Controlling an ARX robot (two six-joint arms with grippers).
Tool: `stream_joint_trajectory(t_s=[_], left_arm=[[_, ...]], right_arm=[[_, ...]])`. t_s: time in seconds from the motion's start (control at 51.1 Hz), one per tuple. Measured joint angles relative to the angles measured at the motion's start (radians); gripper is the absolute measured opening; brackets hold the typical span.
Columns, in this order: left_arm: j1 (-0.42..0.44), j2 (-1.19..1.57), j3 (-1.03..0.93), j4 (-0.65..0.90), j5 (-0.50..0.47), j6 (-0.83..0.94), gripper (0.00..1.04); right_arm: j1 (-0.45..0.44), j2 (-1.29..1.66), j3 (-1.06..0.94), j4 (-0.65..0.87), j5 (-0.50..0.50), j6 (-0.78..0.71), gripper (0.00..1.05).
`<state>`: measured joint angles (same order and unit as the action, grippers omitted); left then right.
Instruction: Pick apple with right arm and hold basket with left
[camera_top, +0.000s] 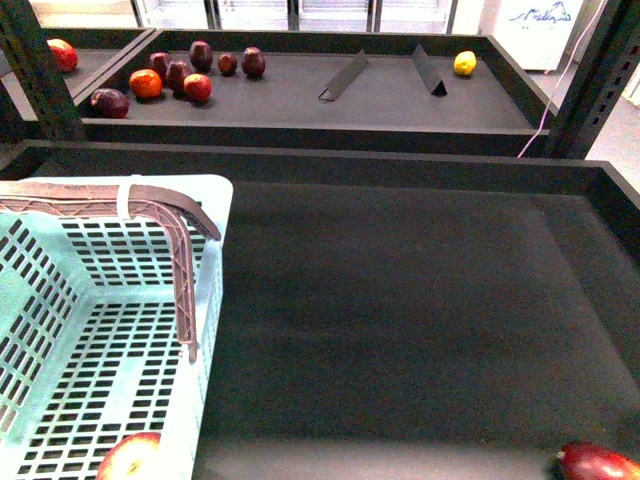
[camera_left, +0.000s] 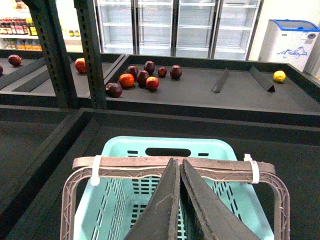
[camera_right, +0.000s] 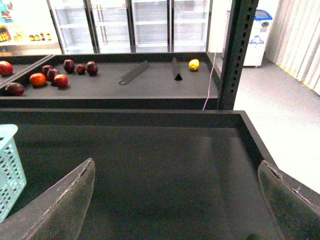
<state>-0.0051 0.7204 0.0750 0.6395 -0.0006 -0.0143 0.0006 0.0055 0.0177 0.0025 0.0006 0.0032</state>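
While L tool (camera_left: 177, 200) clamps basket (camera_top: 215, 300) handle (camera_left: 175, 165), R tool (camera_right: 175, 200) spread wide; apple (camera_top: 128, 457) in basket.

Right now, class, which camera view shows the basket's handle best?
The left wrist view: the whole handle spans the basket, the left hand shut on it. The front view shows only one bent end; the right wrist view shows none.

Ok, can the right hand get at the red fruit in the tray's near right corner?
Probably yes: the right hand is open, and the red fruit lies alone on bare tray floor.
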Motion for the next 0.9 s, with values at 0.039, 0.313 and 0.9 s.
stream_joint_trajectory(t_s=[0.039, 0.313, 0.9], left_arm=[[0.000, -0.034, -0.011, -0.025, 0.001, 0.001, 0.04], [0.001, -0.163, -0.060, -0.093, 0.001, 0.003, 0.04], [0.001, -0.453, -0.060, -0.371, 0.001, 0.003, 0.03]], right_arm=[[0.000, 0.000, 0.000, 0.000, 0.000, 0.000, 0.96], [0.000, 0.000, 0.000, -0.001, 0.000, 0.000, 0.96], [0.000, 0.000, 0.000, -0.001, 0.000, 0.000, 0.96]])
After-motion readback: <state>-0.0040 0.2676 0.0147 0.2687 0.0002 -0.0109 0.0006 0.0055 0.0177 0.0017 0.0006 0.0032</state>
